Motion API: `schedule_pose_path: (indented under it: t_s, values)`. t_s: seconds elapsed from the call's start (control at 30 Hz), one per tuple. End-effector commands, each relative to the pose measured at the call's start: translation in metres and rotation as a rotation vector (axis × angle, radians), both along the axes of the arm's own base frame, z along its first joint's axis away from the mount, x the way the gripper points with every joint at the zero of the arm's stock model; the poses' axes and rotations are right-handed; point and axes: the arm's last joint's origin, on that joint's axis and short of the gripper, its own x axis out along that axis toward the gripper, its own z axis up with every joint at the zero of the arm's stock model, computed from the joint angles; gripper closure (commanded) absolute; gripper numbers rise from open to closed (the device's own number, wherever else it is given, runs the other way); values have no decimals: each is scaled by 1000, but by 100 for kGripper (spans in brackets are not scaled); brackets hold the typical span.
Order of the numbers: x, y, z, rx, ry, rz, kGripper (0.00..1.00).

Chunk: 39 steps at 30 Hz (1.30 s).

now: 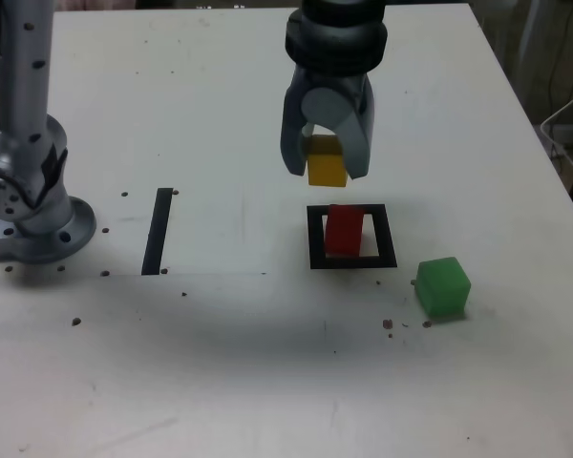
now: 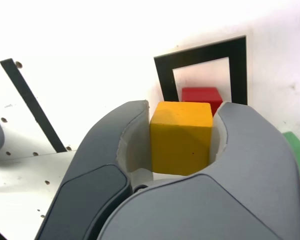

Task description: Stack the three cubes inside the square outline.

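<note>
My gripper [image 1: 327, 170] hangs above the table, shut on the yellow cube [image 1: 327, 164], which is clear of the surface. In the wrist view the yellow cube [image 2: 181, 138] sits squeezed between the two grey fingers [image 2: 121, 145]. The red cube [image 1: 344, 230] rests inside the black square outline [image 1: 314, 239], just below and in front of the held cube; part of the red cube [image 2: 202, 96] shows in the wrist view past the yellow one, within the square outline [image 2: 165, 80]. The green cube [image 1: 444, 287] lies on the table outside the outline, toward the exterior view's right.
The arm's grey base [image 1: 29, 215] stands at the exterior view's left. A straight black strip [image 1: 158, 231] lies between the base and the outline. Small dark specks [image 1: 76, 321] dot the white table. Cables [image 1: 568, 124] hang off the right edge.
</note>
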Motion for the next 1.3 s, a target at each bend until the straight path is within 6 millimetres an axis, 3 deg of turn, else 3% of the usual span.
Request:
schedule_pose_path:
  t_s: [0.0, 0.37, 1.27]
  values:
    - [1, -8, 1, 1, -9, -4, 92]
    - [4, -20, -4, 38, -13, 87, 92]
    - [13, -23, -26, 53, 6, 112, 91]
